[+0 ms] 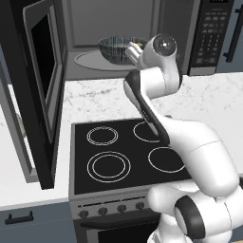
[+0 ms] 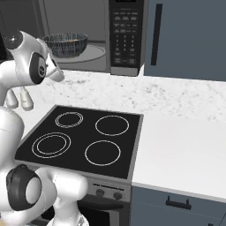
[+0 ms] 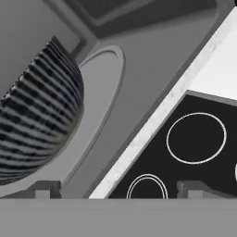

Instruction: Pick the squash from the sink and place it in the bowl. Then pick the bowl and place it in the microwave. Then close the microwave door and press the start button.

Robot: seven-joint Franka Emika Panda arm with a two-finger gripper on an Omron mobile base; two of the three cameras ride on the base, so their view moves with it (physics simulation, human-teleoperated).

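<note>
The striped blue-grey bowl sits on the glass turntable inside the open microwave. A thin orange sliver, probably the squash, shows at the bowl's inner right rim. My gripper hovers just right of the bowl at the microwave's mouth. It is open, with nothing between its fingers, and the bowl lies outside the left fingertip. The microwave door stands swung open at the left. The button panel is at the microwave's right side.
Below the microwave lies a black four-ring stovetop, set in a white marble counter. A dark blue-grey cabinet rises right of the microwave. My own forearm crosses in front of the opening.
</note>
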